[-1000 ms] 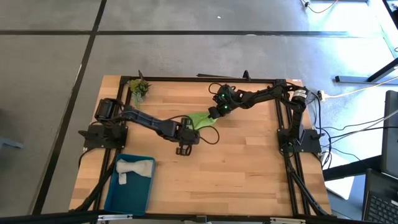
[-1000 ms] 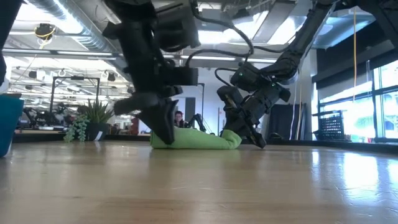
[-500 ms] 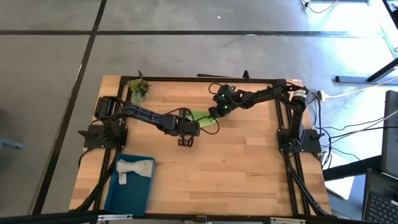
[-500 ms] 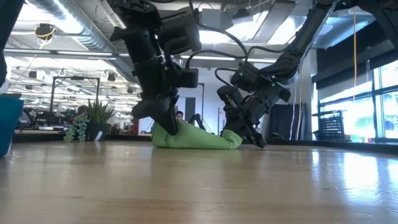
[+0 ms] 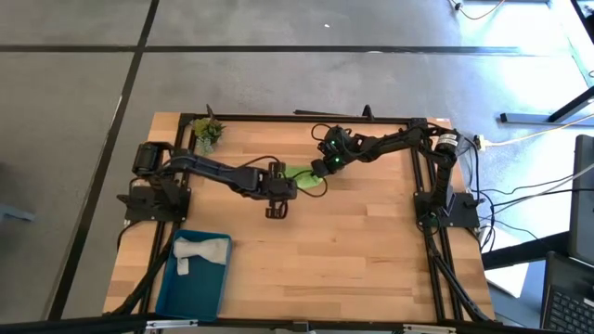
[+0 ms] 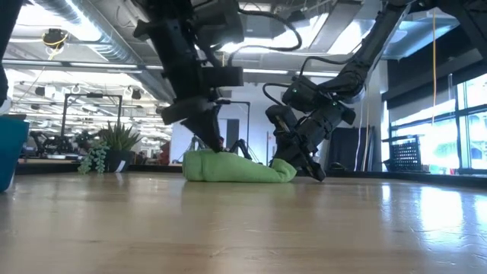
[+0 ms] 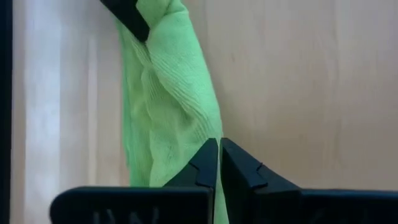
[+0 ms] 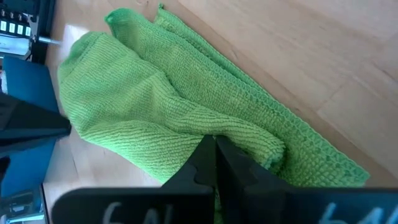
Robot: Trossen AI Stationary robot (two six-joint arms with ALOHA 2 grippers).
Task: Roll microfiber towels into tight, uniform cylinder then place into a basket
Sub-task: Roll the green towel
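From above, the left gripper (image 5: 281, 186) has moved in over the near-left end of the lime green towel (image 5: 304, 176) and pinched it, where a second ago it stood slightly open, just short of the cloth. The right gripper (image 5: 325, 165) has not shifted — it holds the far-right end. So both ends are now gripped, and I judge the rolling can go on. The grey towel (image 5: 197, 251) already lies in the teal basket (image 5: 165, 288) at the near-left corner, well apart.

At table height the green towel (image 6: 237, 169) shows as a low, loose mound, hardly a tight cylinder; the left gripper (image 6: 215, 143) comes down onto its top, the right gripper (image 6: 310, 169) is at its other end.

The left wrist view alone shows its fingers (image 7: 208, 163) together on a thin fold of the towel (image 7: 168, 99).

The right wrist view shows that arm's fingers (image 8: 205, 155) closed on a bunched fold (image 8: 161, 112) — layers the overhead camera hides.
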